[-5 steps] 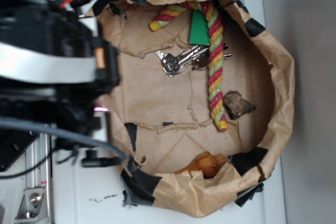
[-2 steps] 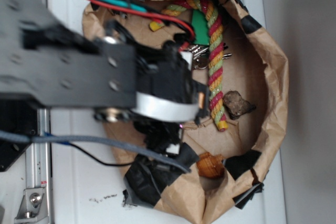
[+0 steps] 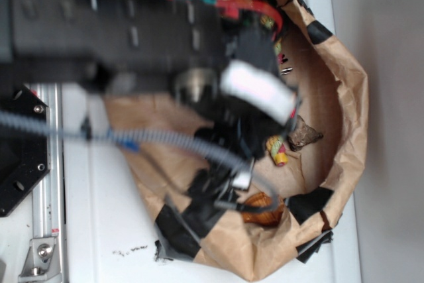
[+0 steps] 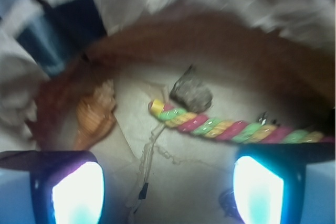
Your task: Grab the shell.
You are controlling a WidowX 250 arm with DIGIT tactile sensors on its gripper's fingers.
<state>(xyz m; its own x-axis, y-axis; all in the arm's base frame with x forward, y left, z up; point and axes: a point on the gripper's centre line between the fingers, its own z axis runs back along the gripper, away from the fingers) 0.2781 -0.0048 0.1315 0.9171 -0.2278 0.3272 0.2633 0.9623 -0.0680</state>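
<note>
Right up front in wrist view: gripper (image 4: 168, 182) spread wide, holding nothing, both fingers (image 4: 76, 190) glowing at bottom edge. Past left finger, shell (image 4: 94, 119) sits on paper floor by crumpled bag (image 4: 273, 14) wall. Bit further, striped rope (image 4: 231, 128) runs across, dark stone (image 4: 191, 94) just behind its yellow tip.

Inside the crumpled brown paper bag (image 4: 294, 19)
The ribbed orange-tan shell (image 4: 94, 116) lies left of the dark lumpy stone (image 4: 191, 94); the twisted multicoloured rope (image 4: 231, 128) runs right, just beside the stone.
</note>
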